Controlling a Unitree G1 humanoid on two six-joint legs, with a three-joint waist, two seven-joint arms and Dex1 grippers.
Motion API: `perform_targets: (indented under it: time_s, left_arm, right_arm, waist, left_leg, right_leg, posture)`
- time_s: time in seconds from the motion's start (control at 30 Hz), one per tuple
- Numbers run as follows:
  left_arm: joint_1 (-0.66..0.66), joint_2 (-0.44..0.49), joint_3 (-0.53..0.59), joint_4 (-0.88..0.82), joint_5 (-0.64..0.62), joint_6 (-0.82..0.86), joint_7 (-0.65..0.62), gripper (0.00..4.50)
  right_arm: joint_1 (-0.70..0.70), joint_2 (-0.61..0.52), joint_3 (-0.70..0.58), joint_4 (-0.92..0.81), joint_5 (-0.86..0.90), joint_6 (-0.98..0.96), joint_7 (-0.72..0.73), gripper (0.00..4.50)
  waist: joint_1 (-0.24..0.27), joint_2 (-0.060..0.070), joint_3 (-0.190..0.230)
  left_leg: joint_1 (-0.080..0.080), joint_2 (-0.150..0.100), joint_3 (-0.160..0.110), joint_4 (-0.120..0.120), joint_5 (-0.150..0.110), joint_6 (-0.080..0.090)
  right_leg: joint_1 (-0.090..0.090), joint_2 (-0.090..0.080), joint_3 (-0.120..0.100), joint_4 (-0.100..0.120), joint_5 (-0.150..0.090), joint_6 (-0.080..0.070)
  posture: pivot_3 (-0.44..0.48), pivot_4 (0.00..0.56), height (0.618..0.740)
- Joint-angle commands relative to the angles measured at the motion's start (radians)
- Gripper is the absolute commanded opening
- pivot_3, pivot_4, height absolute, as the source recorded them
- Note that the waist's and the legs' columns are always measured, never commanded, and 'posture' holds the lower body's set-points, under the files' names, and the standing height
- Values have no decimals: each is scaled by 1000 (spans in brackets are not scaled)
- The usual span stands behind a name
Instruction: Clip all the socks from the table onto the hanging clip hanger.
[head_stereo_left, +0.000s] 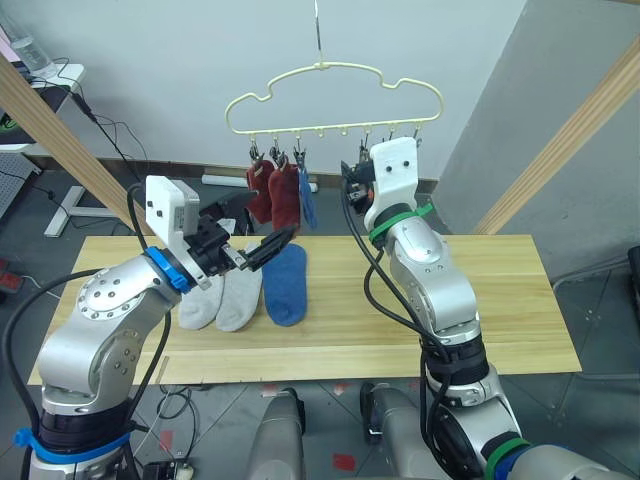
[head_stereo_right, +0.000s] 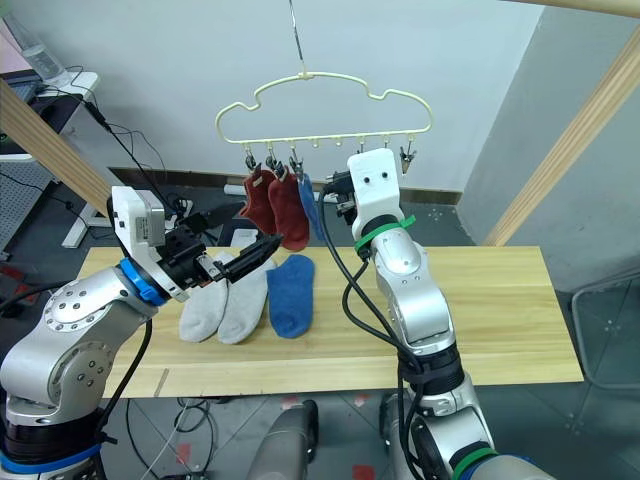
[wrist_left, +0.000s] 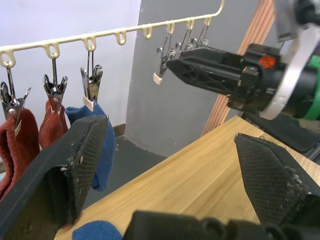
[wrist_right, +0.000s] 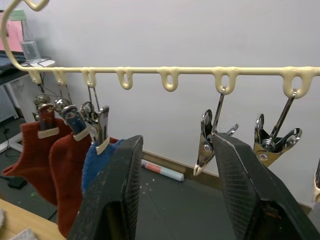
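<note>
The right gripper (wrist_right: 175, 190) hangs open and empty just below the clip hanger (head_stereo_left: 335, 100). The left gripper (head_stereo_left: 262, 250), also open, hovers over three socks on the tabletop (head_stereo_left: 480, 300): two grey socks (head_stereo_left: 222, 300) with a blue sock (head_stereo_left: 285, 285) at their 3 o'clock. Two red socks (head_stereo_left: 275, 192) and another blue one (head_stereo_left: 308, 205) hang clipped

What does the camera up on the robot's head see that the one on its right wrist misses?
Head view alone: the table with two grey socks and a blue sock lying on it, plus the open left gripper. Right wrist view alone: the open right gripper, seen close beneath an empty clip. Both: the clip hanger, two red socks and one blue sock hung.
</note>
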Motion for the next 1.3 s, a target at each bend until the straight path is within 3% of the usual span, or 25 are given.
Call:
perform_targets:
  time_s: [0.03,0.87,1.3]
  left_arm:
    - [-4,-1,21,-48,-16,-13,6,4500]
    - [10,-5,15,-44,-4,-27,9,4500]
    - [6,-12,5,-52,0,-26,20,4500]
  right_arm:
    - [-32,10,-19,-1,-1,-30,-34,2259]
    - [-139,29,-58,163,45,-99,-81,2259]
    - [-176,63,-60,207,149,-148,-48,2259]
  waist:
    - [0,0,0]
    - [1,0,0]
    - [1,0,0]
  left_leg:
    - [0,0,0,0,0,0]
    - [0,0,0,0,0,0]
    - [0,0,0,0,0,0]
  right_leg:
    - [0,0,0,0,0,0]
    - [0,0,0,0,0,0]
    - [0,0,0,0,0,0]
  posture:
    - [57,308,740]
    - [67,293,740]
    - [67,292,740]
